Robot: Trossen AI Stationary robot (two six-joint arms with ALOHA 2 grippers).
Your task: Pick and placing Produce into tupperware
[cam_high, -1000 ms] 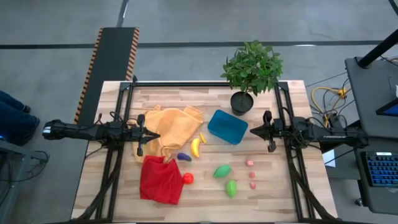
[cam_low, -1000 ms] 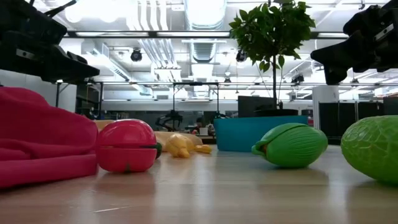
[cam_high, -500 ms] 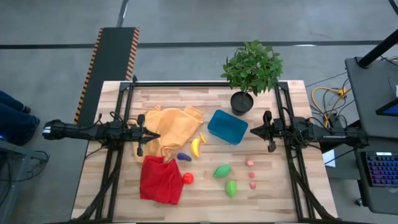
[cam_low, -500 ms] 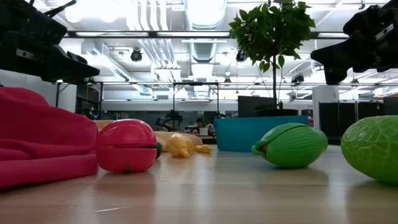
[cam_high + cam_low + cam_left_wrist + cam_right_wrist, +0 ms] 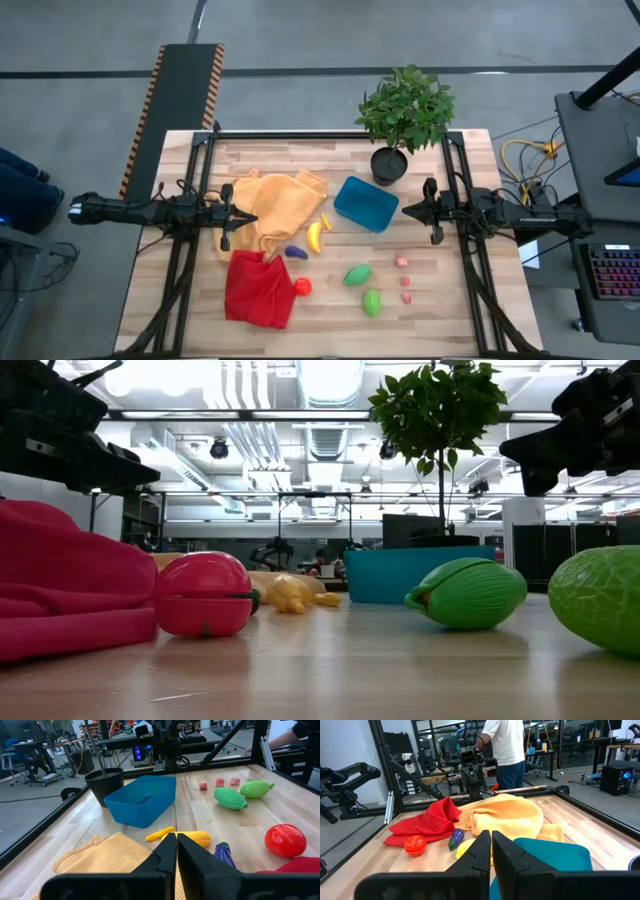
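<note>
Nothing is picked yet: your left end effector [image 5: 226,230] and right end effector [image 5: 432,224] both hang above the surface [image 5: 440,300] at its two sides, each with fingers pressed together and empty. The tub [image 5: 366,203], a shallow blue box with rounded corners, sits empty just inward of the right end effector. The banana [image 5: 315,236], purple piece [image 5: 295,252] and red ball [image 5: 302,287] lie nearer the left one; two green ovals [image 5: 358,275] and pink bits [image 5: 402,262] nearer the right. I'd judge your next move is to spread one end effector and lower it over a piece.
</note>
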